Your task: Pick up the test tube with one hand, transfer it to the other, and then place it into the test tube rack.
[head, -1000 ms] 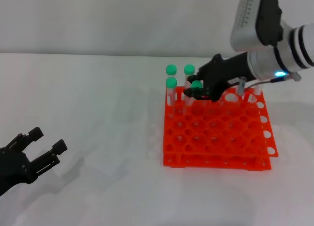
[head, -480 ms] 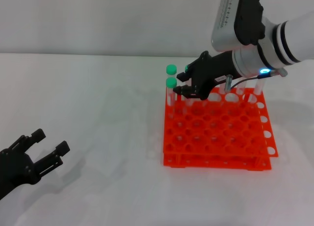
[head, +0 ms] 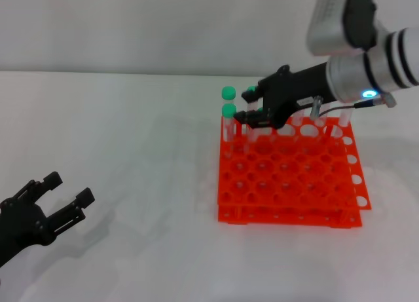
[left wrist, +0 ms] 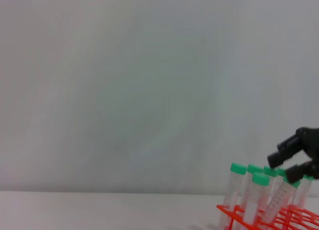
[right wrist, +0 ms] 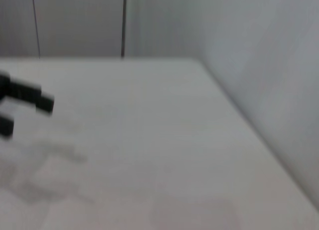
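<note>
Orange-red plastic marks the test tube rack (head: 288,174), which is set on the white table (head: 131,138) right of centre. Several green-capped tubes are stood in its far-left holes; two caps are plainly seen in the head view, and a cluster of them is shown in the left wrist view.

The right claw (head: 252,109) — black, on the thick white and silver arm with the glowing ring — is held over the rack's far-left rows, just right of those caps. Its fingers are spread, with a green cap (head: 251,90) partly hidden at the upper finger. Whether that cap belongs to the test tube of the task cannot be told; no tube is seen pinched, and the tube is judged to be among those seated in the rack (left wrist: 259,197).

The left claw (head: 55,200) is parked low at the near-left of the table, well apart from the rack, its fingers spread and nothing held.

As a judgement, the task is close to complete — pickup, handover and placing appear done. Only the clearing of the right claw from the rack seems left.
</note>
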Robot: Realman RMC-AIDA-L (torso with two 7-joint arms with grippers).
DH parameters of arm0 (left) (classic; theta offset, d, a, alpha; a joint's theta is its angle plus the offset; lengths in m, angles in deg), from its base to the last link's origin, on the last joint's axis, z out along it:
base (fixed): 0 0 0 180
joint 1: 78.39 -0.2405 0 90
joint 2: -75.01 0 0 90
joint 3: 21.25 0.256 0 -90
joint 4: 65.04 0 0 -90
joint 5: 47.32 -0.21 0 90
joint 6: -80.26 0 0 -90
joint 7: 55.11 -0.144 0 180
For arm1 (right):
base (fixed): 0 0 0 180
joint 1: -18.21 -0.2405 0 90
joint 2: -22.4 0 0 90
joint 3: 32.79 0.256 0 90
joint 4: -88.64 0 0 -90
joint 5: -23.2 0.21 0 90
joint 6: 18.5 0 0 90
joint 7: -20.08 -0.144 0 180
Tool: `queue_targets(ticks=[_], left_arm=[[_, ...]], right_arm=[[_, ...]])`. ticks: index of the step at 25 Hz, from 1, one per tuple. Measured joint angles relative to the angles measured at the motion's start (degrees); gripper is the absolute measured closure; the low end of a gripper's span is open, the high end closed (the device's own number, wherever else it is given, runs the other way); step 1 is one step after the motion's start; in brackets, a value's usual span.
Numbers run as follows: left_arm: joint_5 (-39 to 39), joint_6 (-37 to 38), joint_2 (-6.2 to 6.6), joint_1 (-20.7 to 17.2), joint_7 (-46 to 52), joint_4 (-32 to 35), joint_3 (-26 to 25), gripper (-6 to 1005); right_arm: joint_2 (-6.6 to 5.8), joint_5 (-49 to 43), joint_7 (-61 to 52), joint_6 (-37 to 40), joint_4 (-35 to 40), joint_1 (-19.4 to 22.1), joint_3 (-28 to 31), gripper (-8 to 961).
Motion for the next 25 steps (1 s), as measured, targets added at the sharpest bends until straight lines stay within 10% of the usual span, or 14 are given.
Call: queue_targets(ticks=[3,12,25], left_arm=[[0.5,-0.3,0.0,-0.1,-0.1,0.0,0.0,115],[8.9,-2.2,-0.18,-1.1,-3.4,0.0,0.0,115],[26.4,-3.6,-0.28,-3.9,-14.9,7.2,-0.1,115]], right_arm=[[0.24,5.3,1.7,1.6,4.4,4.2,1.4,628],[0.33,25.4,12.4,12.0,13.1,23.1,13.6,187],[-0.69,40.6,42.5,29.0,-17.1,38.3,36.2,154]])
